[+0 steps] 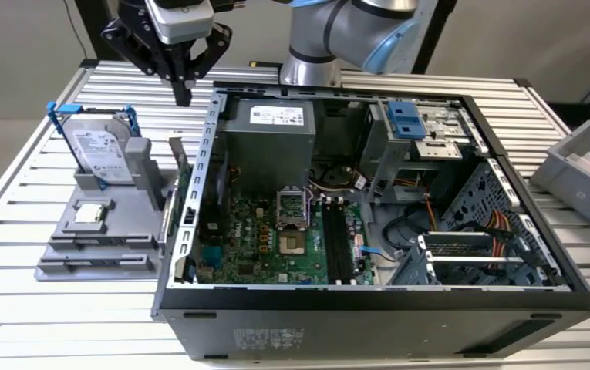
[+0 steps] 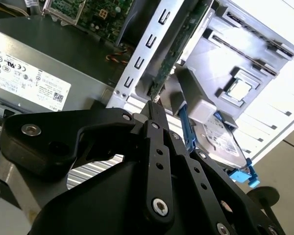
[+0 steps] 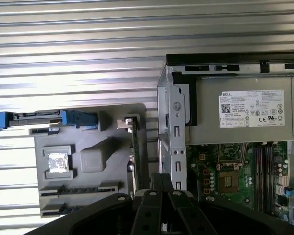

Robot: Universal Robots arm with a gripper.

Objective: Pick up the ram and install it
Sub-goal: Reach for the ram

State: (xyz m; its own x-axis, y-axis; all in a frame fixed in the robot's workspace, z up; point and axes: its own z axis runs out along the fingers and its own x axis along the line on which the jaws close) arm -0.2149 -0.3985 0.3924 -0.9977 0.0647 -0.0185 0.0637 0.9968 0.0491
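Ram [image 1: 177, 154]: upright in gray holder [image 1: 130, 223], beneath claw [image 1: 181, 94], apart
Claw state: fingers together, empty
Also held: hard drive [image 1: 99, 150], processor [image 1: 90, 213]

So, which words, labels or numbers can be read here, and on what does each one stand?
White label on the power supply: fine print and symbols, too small to read.
Label on the hard drive: too small to read.
Sticker on the computer case: blurred, unreadable.
So no text can be quoted reliably.
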